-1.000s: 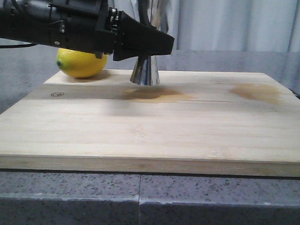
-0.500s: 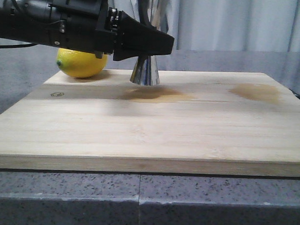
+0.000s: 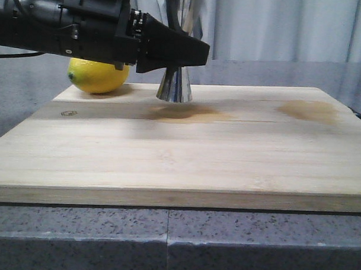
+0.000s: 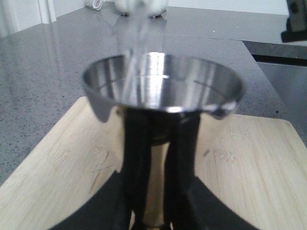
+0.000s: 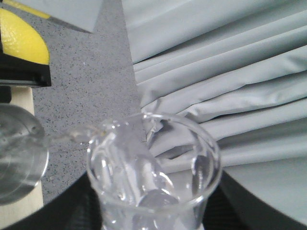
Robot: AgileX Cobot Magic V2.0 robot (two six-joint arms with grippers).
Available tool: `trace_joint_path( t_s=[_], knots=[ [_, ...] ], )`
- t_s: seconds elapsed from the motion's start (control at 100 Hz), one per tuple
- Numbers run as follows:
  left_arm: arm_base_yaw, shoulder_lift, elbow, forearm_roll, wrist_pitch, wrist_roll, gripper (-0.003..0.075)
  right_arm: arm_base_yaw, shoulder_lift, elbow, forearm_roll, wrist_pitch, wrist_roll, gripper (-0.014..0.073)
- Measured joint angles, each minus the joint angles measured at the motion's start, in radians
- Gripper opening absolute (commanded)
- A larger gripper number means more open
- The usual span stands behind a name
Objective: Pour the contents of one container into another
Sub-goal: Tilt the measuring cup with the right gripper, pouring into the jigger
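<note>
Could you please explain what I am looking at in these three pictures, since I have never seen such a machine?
It is a robot with two arms. The front camera shows its left gripper clamped around a steel jigger that stands on a wooden board, with a lemon behind. A camera on the left wrist looks into the jigger's cup, where a thin stream of water falls. A camera on the right wrist shows a tilted glass beaker held by the right gripper, pouring toward the jigger.

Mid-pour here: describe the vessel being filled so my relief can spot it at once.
On the pale wooden cutting board, look to the back edge beside the yellow lemon. The shiny steel hourglass jigger stands there, gripped at its waist by the black left gripper. It is the only mirror-bright metal cone.
</note>
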State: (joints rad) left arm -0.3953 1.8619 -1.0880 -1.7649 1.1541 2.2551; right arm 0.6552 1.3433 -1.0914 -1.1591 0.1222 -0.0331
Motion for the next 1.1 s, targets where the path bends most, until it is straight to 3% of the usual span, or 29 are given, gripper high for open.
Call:
trace_joint_path(
  t_s=[1.1],
  knots=[
    [0.000,0.000,0.000,0.000,0.000,0.000,0.0062,0.000,0.000,0.000,-0.098,0.001,0.000,0.0335]
  ],
)
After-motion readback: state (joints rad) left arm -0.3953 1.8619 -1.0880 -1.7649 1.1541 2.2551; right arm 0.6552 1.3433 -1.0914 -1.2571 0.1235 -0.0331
